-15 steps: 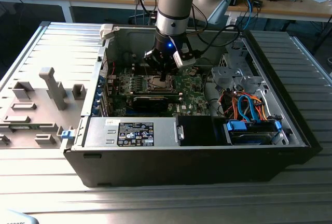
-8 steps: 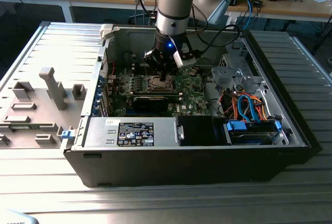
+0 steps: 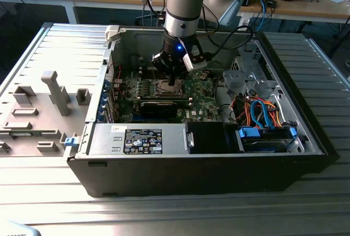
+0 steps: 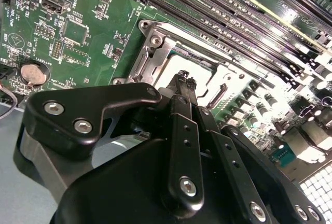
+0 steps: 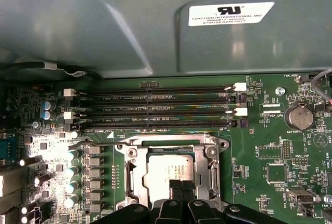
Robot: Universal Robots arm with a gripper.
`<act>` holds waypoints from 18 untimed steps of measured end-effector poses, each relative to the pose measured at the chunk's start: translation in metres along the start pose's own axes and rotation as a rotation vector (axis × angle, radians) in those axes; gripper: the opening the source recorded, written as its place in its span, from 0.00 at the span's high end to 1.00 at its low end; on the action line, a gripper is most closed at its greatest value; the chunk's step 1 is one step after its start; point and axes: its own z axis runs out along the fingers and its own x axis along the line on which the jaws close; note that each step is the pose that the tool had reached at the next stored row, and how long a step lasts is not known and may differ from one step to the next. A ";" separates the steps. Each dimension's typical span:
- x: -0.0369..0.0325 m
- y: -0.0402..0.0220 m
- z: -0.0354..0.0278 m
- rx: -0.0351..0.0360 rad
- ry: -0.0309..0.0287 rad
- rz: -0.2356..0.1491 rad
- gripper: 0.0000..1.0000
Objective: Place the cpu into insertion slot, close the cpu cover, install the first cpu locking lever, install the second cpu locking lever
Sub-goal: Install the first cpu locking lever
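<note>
In the second wrist view the gripper [image 4: 184,78] stands nearest, its black fingers drawn together with nothing seen between them, the tips just over the cpu [image 4: 194,63] lying in its socket. In the first wrist view the cpu [image 5: 168,164] sits flat inside the square opening of the cpu cover [image 5: 166,142]. The chip looks light, stiff and fragile, best taken by opposite edges, while the thin metal cover would likely bear a push on its frame. In the exterior view the arm reaches down into the open computer case [image 3: 191,176], over the motherboard [image 3: 199,91].
</note>
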 end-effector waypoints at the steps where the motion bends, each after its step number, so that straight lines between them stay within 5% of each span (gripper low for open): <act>1: 0.0000 0.0000 0.0000 0.0001 0.0001 -0.002 0.89; 18: 0.0000 0.0000 0.0000 0.0011 0.0008 -0.021 0.89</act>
